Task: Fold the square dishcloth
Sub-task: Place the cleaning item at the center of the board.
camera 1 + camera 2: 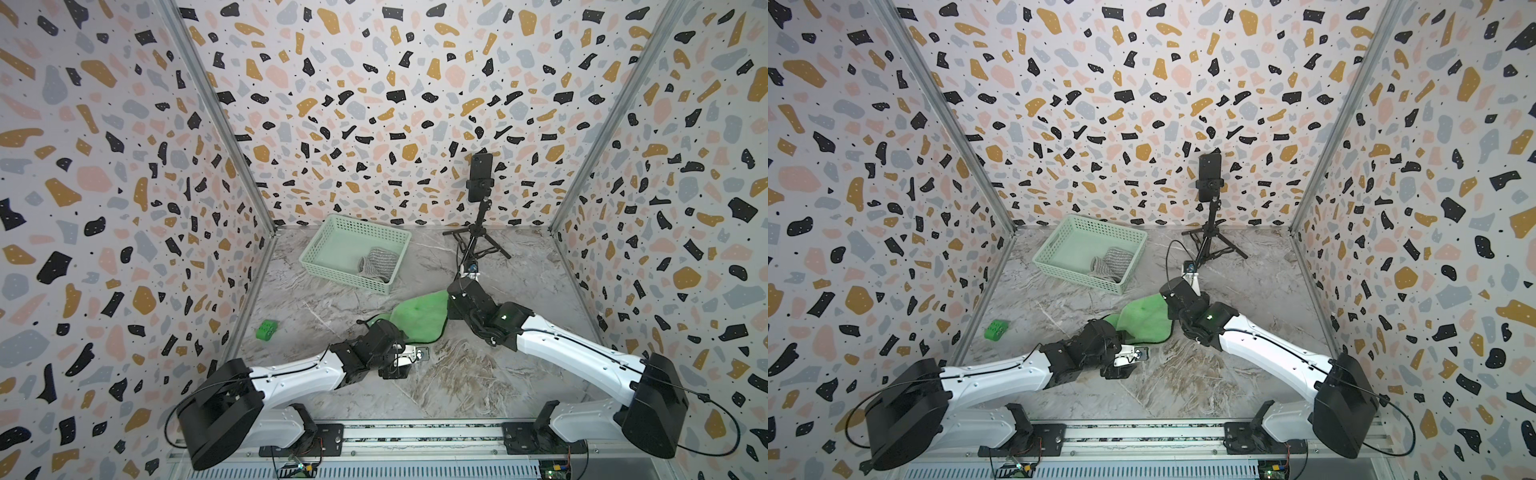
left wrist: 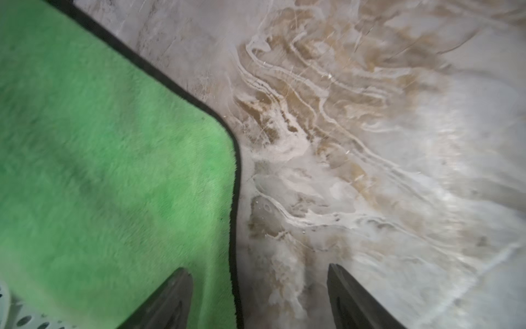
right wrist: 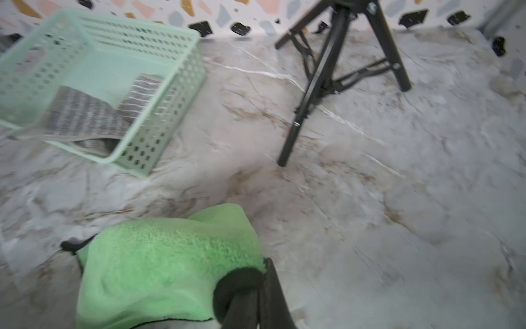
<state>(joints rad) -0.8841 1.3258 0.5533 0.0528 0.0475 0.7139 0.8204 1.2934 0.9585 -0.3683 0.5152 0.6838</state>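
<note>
Hovering spread and empty, the left gripper [image 2: 256, 269] has the black hem of the dishcloth [image 2: 113, 171] running between its jaws, corner just ahead, while the right gripper [image 3: 263, 273] clenches the far corner, raised off the table [image 2: 384, 185].

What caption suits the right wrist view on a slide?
Right gripper shut on the black hem of the green dishcloth; mint basket and tripod stand beyond on the marble table.

Marble tabletop [image 1: 478, 374]: dishcloth [image 1: 419, 316], basket [image 1: 336, 249], tripod [image 1: 478, 232], block [image 1: 266, 329]
</note>
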